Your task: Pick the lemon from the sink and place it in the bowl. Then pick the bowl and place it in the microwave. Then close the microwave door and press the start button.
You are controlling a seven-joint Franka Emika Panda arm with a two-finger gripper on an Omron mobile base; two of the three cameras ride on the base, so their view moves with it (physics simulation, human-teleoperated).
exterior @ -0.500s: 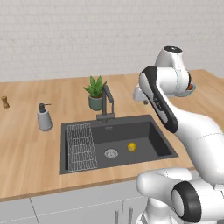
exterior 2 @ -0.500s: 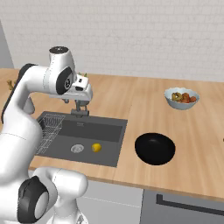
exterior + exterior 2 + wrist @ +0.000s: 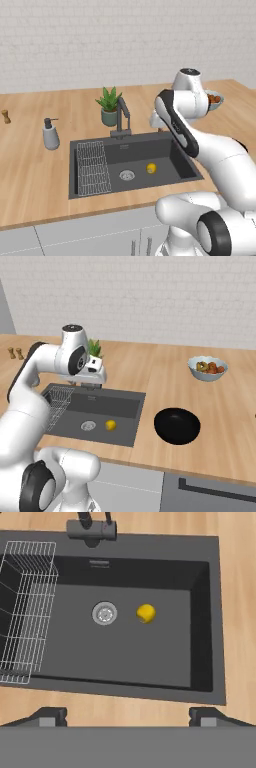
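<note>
Around the sink (image 3: 187,167) the wooden counter (image 3: 35,170) carries, from left to right in the left base view, a small brown pepper mill (image 3: 5,116) at the far left edge, a grey soap dispenser (image 3: 50,135), a potted plant (image 3: 109,105) and the dark faucet (image 3: 123,120) at the basin's 12 o'clock rim. Inside the basin a wire rack (image 3: 93,166) fills the left end, the round drain (image 3: 127,175) sits near the middle, and the lemon (image 3: 151,168) lies on the floor just to the drain's 3 o'clock. Farther right in the right base view, the black bowl (image 3: 177,426) rests on the counter beside the sink's right rim, and a pale bowl of colourful fruit (image 3: 207,368) stands well behind it, toward 1 o'clock.

The gripper (image 3: 128,716) hangs above the sink's near rim with its fingers (image 3: 49,717) spread wide and nothing between them. In the hand view the lemon (image 3: 146,613) lies at about 12 o'clock from the gripper, well apart from it, with bare basin floor between them; the rack (image 3: 25,607) is off at 10 o'clock and the faucet base (image 3: 92,528) at the far rim.

Behind the counter rises a white brick wall (image 3: 100,40); pale grey cabinet fronts (image 3: 75,235) run below the counter edge.
</note>
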